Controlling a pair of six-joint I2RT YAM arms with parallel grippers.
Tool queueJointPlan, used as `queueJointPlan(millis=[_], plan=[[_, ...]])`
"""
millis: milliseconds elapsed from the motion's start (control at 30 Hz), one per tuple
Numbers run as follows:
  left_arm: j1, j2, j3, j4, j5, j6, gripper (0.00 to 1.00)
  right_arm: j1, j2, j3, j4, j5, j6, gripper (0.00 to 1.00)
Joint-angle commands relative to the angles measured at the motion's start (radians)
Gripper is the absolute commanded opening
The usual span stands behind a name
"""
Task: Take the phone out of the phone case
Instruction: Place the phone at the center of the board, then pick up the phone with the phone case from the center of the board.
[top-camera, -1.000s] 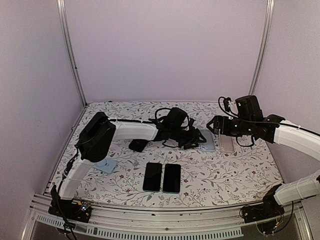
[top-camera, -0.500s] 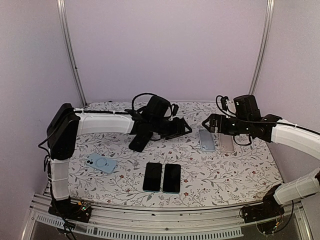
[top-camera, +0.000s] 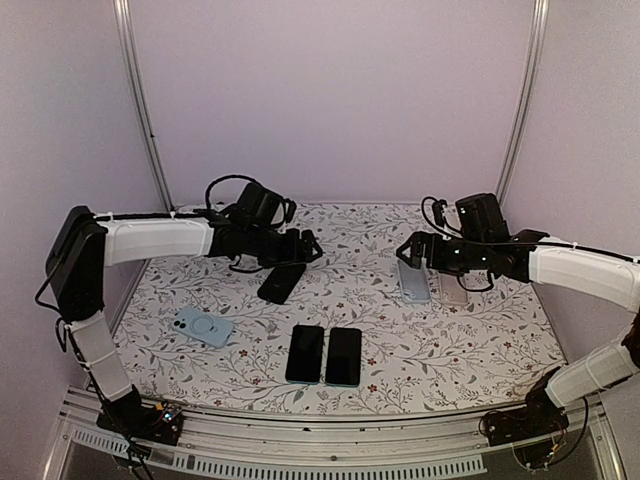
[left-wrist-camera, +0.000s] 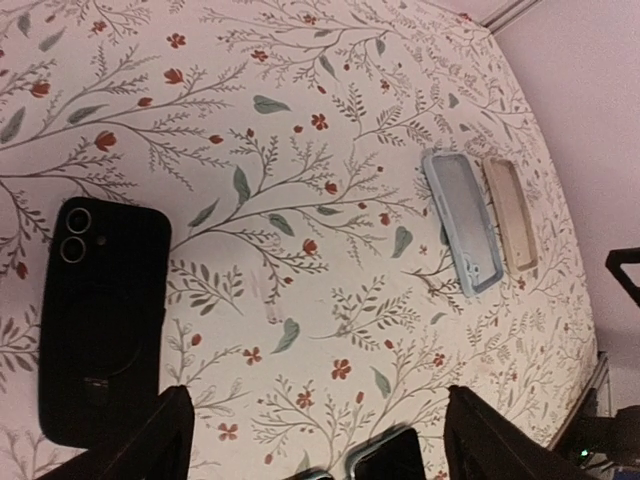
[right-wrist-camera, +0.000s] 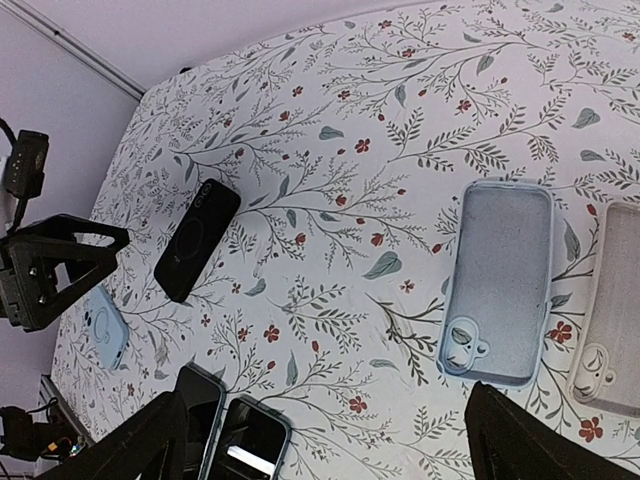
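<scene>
Two grippers hang over the white cloth printed with leafy twigs and small red flowers (top-camera: 470, 340), and neither has anything between its jaws. The black cased phone (top-camera: 282, 283), a matte rectangular slab, lies flat on the cloth. It is back-up, with its twin camera lenses showing, and neither arm touches it.

The left gripper (top-camera: 308, 248) hovers just beyond the far end of the black cased phone with its jaws spread wide. In the left wrist view its dark fingers (left-wrist-camera: 150, 440) frame bare cloth, and the black cased phone sits off to one side of them. The right gripper (top-camera: 408, 248) is well to the right of the black cased phone, its jaws equally wide. Its fingers (right-wrist-camera: 140, 440) stand far apart over the cloth.

An empty pale blue rectangular phone case (top-camera: 413, 281) lies hollow side up, well to the right of the black cased phone. A translucent beige phone case (top-camera: 453, 290) lies just beside it, on the side away from the black cased phone. Nearer the arm bases than the black cased phone and slightly to its right, a left screen-up phone with dark glass (top-camera: 305, 353) and a right screen-up phone with dark glass (top-camera: 343, 356) lie side by side. A pale blue phone with a round ring on its back (top-camera: 203, 326) lies to the left of the black cased phone and nearer the bases.
</scene>
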Motion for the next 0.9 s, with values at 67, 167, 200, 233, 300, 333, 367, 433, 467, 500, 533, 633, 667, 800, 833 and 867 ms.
queueJointPlan(millis=[67, 167, 200, 233, 300, 333, 367, 433, 467, 500, 533, 633, 667, 800, 833, 867], plan=[[0.05, -0.019, -0.012, -0.133, -0.098, 0.157, 0.9, -0.004, 0.015, 0.017, 0.05, 0.0, 0.033, 0.99], [0.076, 0.003, -0.005, -0.156, -0.112, 0.194, 0.91, -0.003, 0.015, 0.019, 0.058, -0.005, 0.038, 0.99], [0.084, 0.011, -0.003, -0.16, -0.112, 0.203, 0.91, -0.004, 0.017, 0.021, 0.057, -0.006, 0.037, 0.99], [0.091, 0.023, 0.0, -0.164, -0.112, 0.21, 0.91, -0.002, 0.017, 0.022, 0.056, -0.005, 0.037, 0.99], [0.105, 0.047, 0.005, -0.172, -0.126, 0.221, 0.91, -0.004, 0.017, 0.025, 0.054, -0.003, 0.032, 0.99], [0.11, 0.058, 0.008, -0.174, -0.138, 0.225, 0.91, -0.003, 0.017, 0.027, 0.051, -0.001, 0.029, 0.99], [0.118, 0.068, 0.008, -0.174, -0.135, 0.228, 0.91, -0.004, 0.015, 0.029, 0.049, 0.0, 0.027, 0.99], [0.13, 0.09, 0.012, -0.173, -0.128, 0.235, 0.92, -0.004, 0.014, 0.029, 0.049, 0.0, 0.025, 0.99], [0.135, 0.101, 0.014, -0.176, -0.127, 0.237, 0.92, -0.004, 0.012, 0.029, 0.048, 0.001, 0.024, 0.99], [0.141, 0.11, 0.018, -0.178, -0.125, 0.238, 0.91, -0.004, 0.013, 0.03, 0.047, 0.0, 0.023, 0.99], [0.146, 0.117, 0.019, -0.179, -0.123, 0.237, 0.91, -0.004, 0.013, 0.03, 0.047, -0.001, 0.025, 0.99], [0.159, 0.137, 0.018, -0.168, -0.112, 0.239, 0.92, -0.004, 0.013, 0.027, 0.048, -0.004, 0.024, 0.99], [0.161, 0.145, 0.019, -0.167, -0.097, 0.239, 0.92, -0.004, 0.013, 0.026, 0.05, -0.006, 0.024, 0.99], [0.162, 0.183, 0.021, -0.155, -0.074, 0.242, 0.92, -0.003, 0.012, 0.026, 0.05, -0.013, 0.026, 0.99], [0.163, 0.193, 0.02, -0.151, -0.07, 0.242, 0.92, -0.003, 0.009, 0.025, 0.05, -0.013, 0.026, 0.99], [0.163, 0.202, 0.02, -0.149, -0.067, 0.242, 0.92, -0.003, 0.005, 0.023, 0.05, -0.011, 0.026, 0.99]])
